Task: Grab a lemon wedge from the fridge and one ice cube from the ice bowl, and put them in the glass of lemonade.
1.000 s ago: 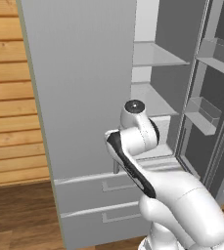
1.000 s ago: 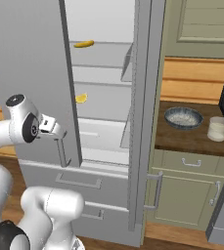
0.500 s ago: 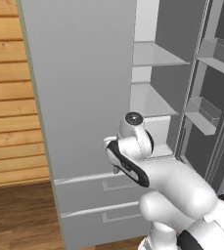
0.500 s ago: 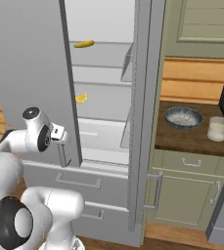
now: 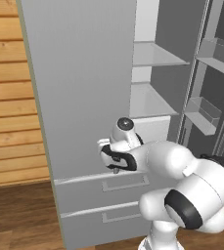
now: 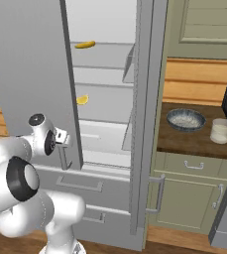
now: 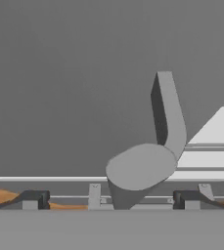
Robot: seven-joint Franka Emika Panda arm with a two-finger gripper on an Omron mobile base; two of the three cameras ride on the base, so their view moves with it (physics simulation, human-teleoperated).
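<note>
Lemon wedge (image 6: pixel 82 100), small yellow crescent, lay on a fridge (image 6: pixel 100 124) shelf; tool (image 7: pixel 111 199), released, straddled the door handle (image 7: pixel 169 114) at 12 o'clock. Reaching inside was judged next.

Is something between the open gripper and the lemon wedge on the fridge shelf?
Yes. The closed left fridge door stands between the gripper, low by its handle, and the lemon wedge inside.
</note>
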